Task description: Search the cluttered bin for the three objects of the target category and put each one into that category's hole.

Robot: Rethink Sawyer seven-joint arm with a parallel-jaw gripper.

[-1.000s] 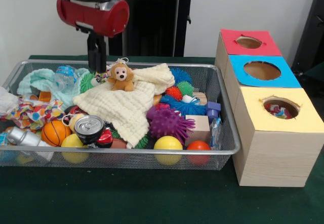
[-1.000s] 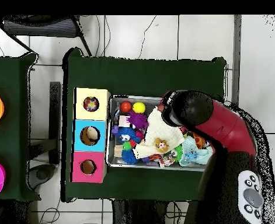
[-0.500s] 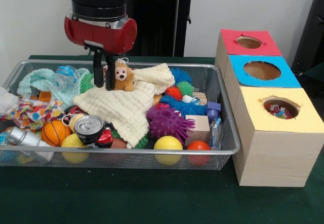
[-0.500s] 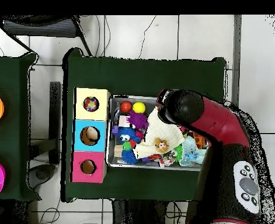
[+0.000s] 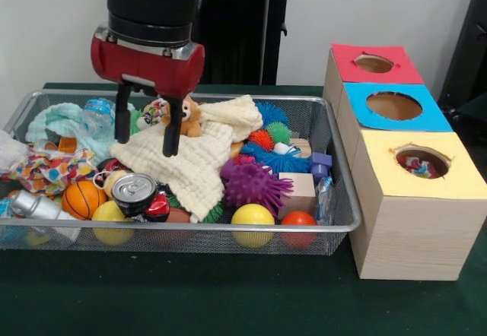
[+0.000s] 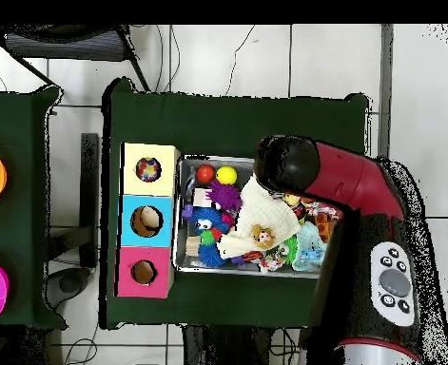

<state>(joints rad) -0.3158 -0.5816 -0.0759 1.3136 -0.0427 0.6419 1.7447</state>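
Observation:
A wire bin [image 5: 338, 170] holds a heap of toys. On top lies a cream cloth [image 5: 194, 161], and a small brown monkey plush [image 5: 190, 115] sits on its far edge. My gripper [image 5: 146, 127] hangs open over the cloth's left part, just in front and to the left of the monkey, with nothing between its fingers. In the overhead view the red arm [image 6: 346, 185] covers the gripper; the monkey [image 6: 262, 235] and cloth [image 6: 265, 214] show beside it. Three boxes with holes stand beside the bin: red [image 5: 346, 56], blue [image 5: 358, 93] and yellow [image 5: 380, 150].
Around the cloth lie a purple spiky ball [image 5: 255, 184], a yellow ball [image 5: 253, 218], a red ball [image 5: 298, 220], a basketball [image 5: 82, 198], a can [image 5: 135, 191], a bottle [image 5: 99, 112] and a teal cloth [image 5: 57, 119]. Something colourful shows in the yellow box's hole [image 5: 421, 163].
My gripper came a little forward and down above the cream cloth, and its fingers spread open.

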